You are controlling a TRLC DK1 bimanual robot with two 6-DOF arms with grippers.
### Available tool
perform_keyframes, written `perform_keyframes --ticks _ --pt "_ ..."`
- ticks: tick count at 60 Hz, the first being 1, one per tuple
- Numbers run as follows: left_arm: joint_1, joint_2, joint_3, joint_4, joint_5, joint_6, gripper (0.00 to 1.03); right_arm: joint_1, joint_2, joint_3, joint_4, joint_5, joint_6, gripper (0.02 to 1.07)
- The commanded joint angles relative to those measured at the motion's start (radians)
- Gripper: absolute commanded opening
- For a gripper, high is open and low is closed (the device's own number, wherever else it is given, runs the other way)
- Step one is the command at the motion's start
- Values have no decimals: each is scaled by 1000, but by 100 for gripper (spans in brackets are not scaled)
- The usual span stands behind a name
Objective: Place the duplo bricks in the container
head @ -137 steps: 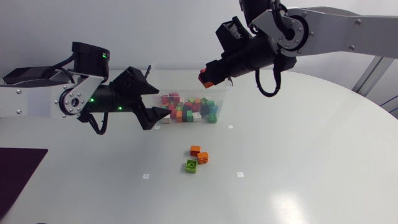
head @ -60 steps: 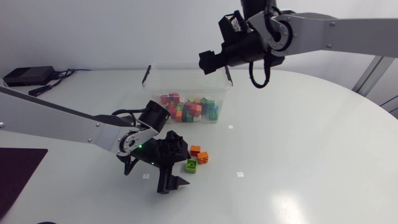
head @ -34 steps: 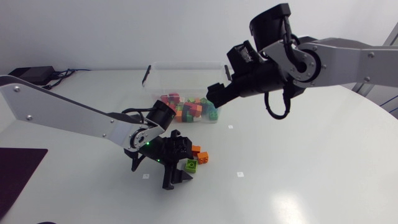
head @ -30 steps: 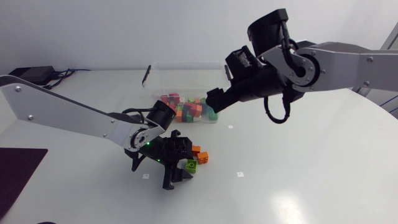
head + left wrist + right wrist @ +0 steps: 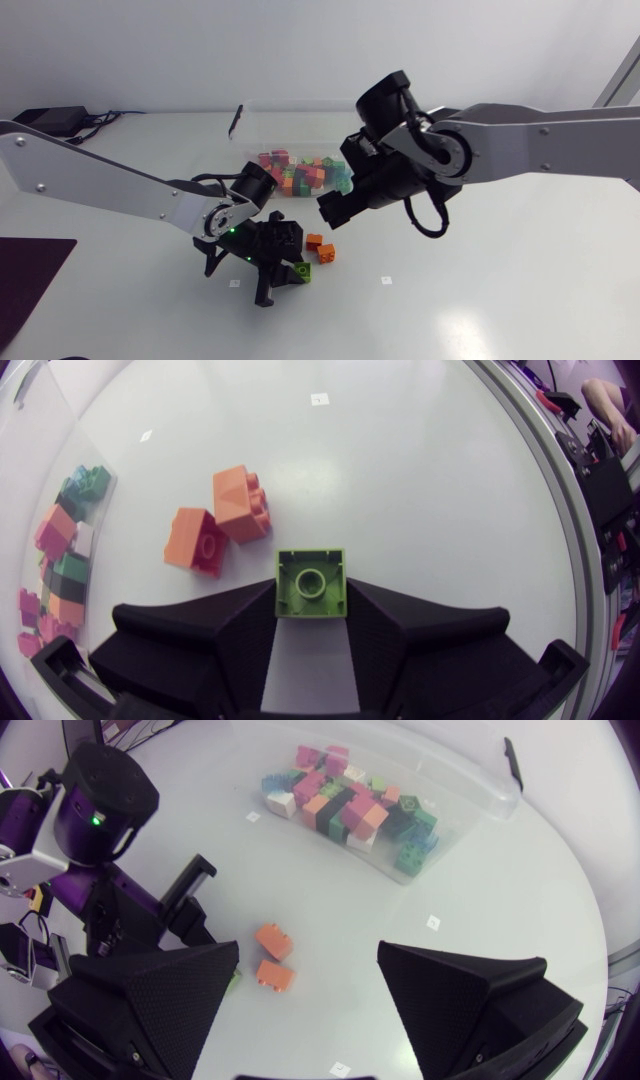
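Left wrist view: left gripper (image 5: 311, 588) now pinches the green brick (image 5: 311, 580) from both sides; a moment ago it only straddled it. Right gripper (image 5: 335, 207), wide open and empty, has swung down from the container (image 5: 300, 125) toward the orange bricks (image 5: 240, 503) just beside. It's crowded there, so lift straight up.

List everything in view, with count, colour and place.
green brick: one, green, held between the left tool's fingers.
orange bricks: two, orange, touching on the table ahead of the left tool.
container: one, clear, at the table's far side.
bricks in container: many, mixed colours, piled inside.
table: one, white, under everything.
mat: one, dark, at the table's near left edge.
left tool: one, black, shut on the green brick.
right tool: one, black, open above the orange bricks.
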Motion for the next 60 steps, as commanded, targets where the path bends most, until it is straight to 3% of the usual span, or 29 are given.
perform_keyframes --ticks 1,19,34,52,60 --pt "33 -61 -46 -23 1 22 28 22 64 -15 -26 13 53 102" --pt "160 -305 -102 -58 13 -5 28 65 221 54 -82 39 103 99" --pt "247 -394 -76 -43 44 -80 28 104 281 108 -119 40 112 98" --pt "312 -414 12 80 61 -276 28 119 359 188 -174 75 143 92" --pt "338 -411 53 170 59 -388 28 113 383 214 -192 79 145 79"
